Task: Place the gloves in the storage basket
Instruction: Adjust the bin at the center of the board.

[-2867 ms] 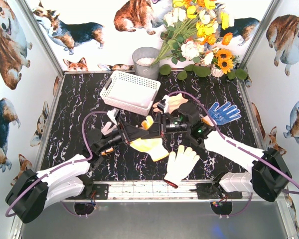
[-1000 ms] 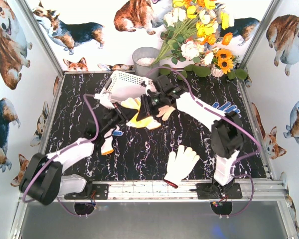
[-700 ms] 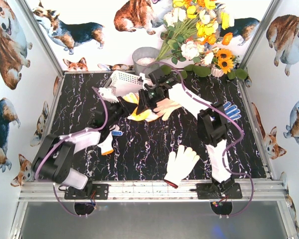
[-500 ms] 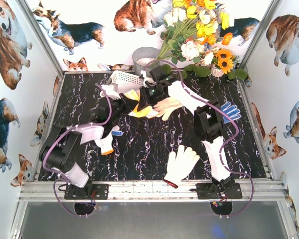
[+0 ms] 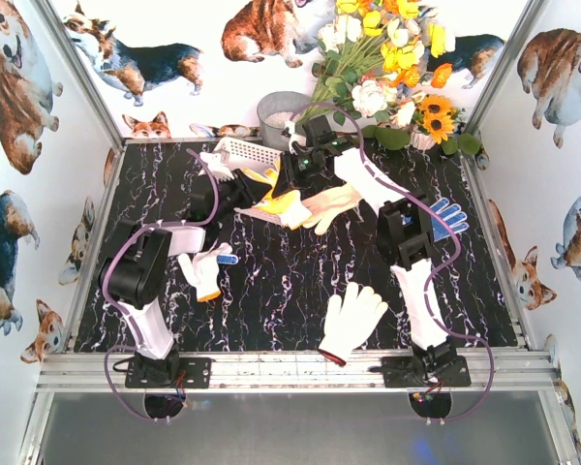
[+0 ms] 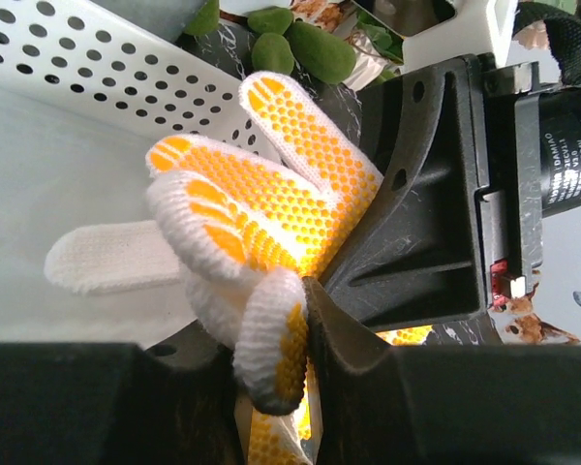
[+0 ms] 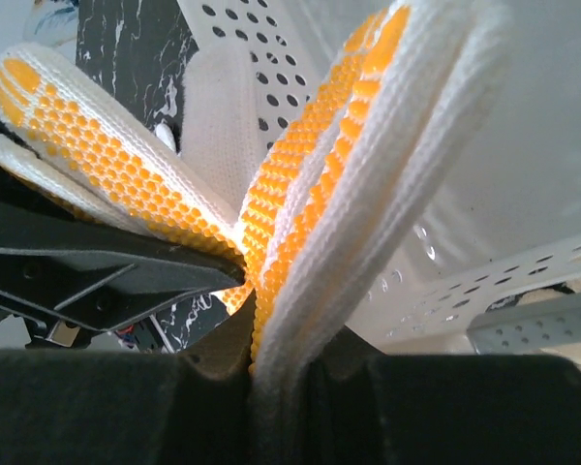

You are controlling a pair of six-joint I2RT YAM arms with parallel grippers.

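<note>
Blk marble table (image 5: 290, 286): white glove (image 5: 353, 320) front ctr, blue glove (image 5: 445, 215) rt, basket (image 5: 244, 152) + bucket (image 5: 276, 116) back.

**Colours as I saw them from the console.** The dotted glove (image 6: 261, 213) was white knit, its palm covered in orange-yellow dots. The storage basket (image 5: 250, 153) was white, patterned with punched round holes. The table (image 5: 290, 281) was black with white marble veining. At its near edge lay a plain white glove (image 5: 351, 320) with a red cuff line, and toward its right edge a blue glove (image 5: 443, 215). The bucket (image 5: 276, 108) was grey.
</note>
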